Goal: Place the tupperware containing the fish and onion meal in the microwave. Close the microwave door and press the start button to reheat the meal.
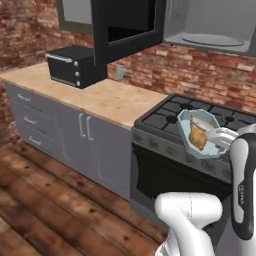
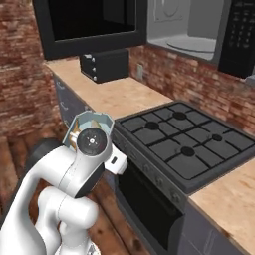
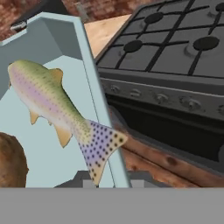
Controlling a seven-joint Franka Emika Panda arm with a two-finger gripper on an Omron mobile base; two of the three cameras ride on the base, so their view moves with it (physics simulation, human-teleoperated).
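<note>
Gripper [image 1: 214,136] pinching the tupperware [image 1: 198,132] rim, tub tilted above the stove's [image 1: 200,130] front edge. Carry step — next needs a lift into the open microwave [image 1: 210,25].

Tupperware [image 1: 198,131] before stove [image 1: 220,117], microwave [image 1: 210,27] above, toaster oven [image 1: 75,66] left.

Onion [image 3: 11,159] cut by frame edge — pincer's grip hidden by tupperware [image 3: 94,87].

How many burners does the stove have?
4 on the stove: back left, back right, front left, front right. None seem hidden in the right base view.
</note>
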